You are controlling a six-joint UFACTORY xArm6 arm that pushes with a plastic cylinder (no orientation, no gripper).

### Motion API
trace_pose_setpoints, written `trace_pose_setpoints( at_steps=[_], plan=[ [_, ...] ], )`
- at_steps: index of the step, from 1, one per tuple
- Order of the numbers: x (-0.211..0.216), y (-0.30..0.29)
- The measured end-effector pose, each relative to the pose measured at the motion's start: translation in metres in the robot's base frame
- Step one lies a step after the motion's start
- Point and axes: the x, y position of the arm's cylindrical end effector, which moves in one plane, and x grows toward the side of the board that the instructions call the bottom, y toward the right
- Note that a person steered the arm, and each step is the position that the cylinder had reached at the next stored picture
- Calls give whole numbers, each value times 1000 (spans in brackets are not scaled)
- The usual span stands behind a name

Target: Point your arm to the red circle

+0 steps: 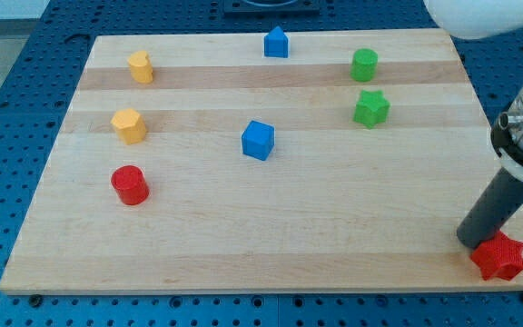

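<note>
The red circle [129, 184] is a short red cylinder on the wooden board [271, 236] at the view's left, below two yellow blocks. My tip [472, 243] is at the board's lower right corner, far to the right of the red circle. It stands right beside a red star [499, 257], touching or nearly touching its upper left side.
A yellow heart [140, 66] and a yellow hexagon block [128, 125] sit at the upper left. A blue cube [258, 140] is in the middle, a blue house-shaped block [277, 43] at the top. A green cylinder [364, 64] and green star [370, 108] are at the upper right.
</note>
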Motion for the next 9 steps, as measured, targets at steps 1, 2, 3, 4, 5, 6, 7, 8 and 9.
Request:
trace_pose_setpoints(
  at_steps=[1, 2, 3, 4, 5, 6, 7, 8, 9],
  plan=[
    [0, -12],
    [0, -49],
    [0, -58],
    [1, -71],
    [6, -115],
    [6, -144],
    [3, -167],
    [3, -167],
    [3, -167]
  ],
)
